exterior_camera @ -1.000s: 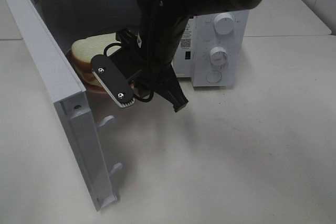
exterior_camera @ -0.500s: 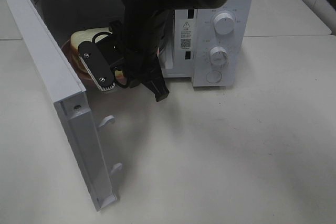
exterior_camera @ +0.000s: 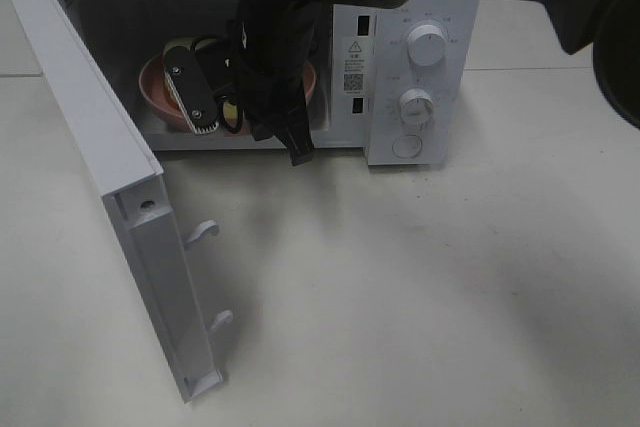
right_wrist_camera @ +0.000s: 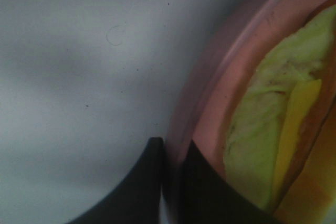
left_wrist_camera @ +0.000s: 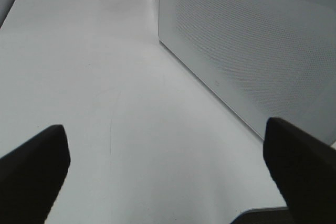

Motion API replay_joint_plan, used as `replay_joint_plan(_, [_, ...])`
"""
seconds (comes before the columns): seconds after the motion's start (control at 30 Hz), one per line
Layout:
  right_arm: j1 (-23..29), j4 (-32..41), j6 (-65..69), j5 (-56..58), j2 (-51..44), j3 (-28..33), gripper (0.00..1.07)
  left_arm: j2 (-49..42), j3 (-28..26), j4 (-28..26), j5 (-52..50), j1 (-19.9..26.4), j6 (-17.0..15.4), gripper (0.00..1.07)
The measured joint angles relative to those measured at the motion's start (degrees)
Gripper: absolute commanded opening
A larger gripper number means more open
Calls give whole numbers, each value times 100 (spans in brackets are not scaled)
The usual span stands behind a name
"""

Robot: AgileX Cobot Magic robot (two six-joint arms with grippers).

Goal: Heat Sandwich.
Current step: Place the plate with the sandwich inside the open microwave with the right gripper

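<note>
ok quick status. my right gripper (right_wrist_camera: 173, 182) is pinched tight on the rim of the pink plate (right_wrist_camera: 207, 98), one fingertip on the outside of the rim, the other on the inside, rim squeezed btwn them. the sandwich (right_wrist_camera: 262, 129) sits on that plate, right next to my fingers. up close i can see the yellowish-green filling and a bit of brown crust. from the high cam my right arm reaches across into the open cavity of the microwave (exterior_camera: 420, 77), and plate + sandwich are inside w/ it. arm blocks most of the sandwich in that view tho. can't tell if the plate is down on the cavity floor or not. door (exterior_camera: 90, 127) is swung wide open to the left.

left gripper (left_wrist_camera: 168, 174): fingers spread wide, holding nothing, hanging over the white table (left_wrist_camera: 94, 77) next to a perforated white panel (left_wrist_camera: 252, 51).
</note>
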Motion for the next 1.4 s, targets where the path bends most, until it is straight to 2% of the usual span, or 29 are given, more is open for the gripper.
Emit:
replay_joint_plan(0.37, [-160,0,103,63,407,-642,6,0,0,0,0,0,0,95])
replay_joint_plan(0.87, [-246,6,80,-189,762,-1020,8,0,0,29,0,0,0,95])
replay_joint_plan(1.13, [-275,11,86,-321,762,-1031,13,0,0,74,0,0,0,95])
replay_joint_plan(1.23, [-286,6,235,-361,762,-1037,22,0,0,80,0,0,0,95])
replay_joint_plan(1.27, [-286,6,327,-361,762,-1037,29,0,0,80,0,0,0,95])
replay_joint_plan(1.3, [-286,6,327,-361,762,-1037,29,0,0,80,0,0,0,95])
replay_joint_plan(1.37, [-292,6,447,-355,762,-1037,39,0,0,80,0,0,0,95])
replay_joint_plan(1.4, [-292,0,567,-355,762,-1037,50,0,0,80,0,0,0,95])
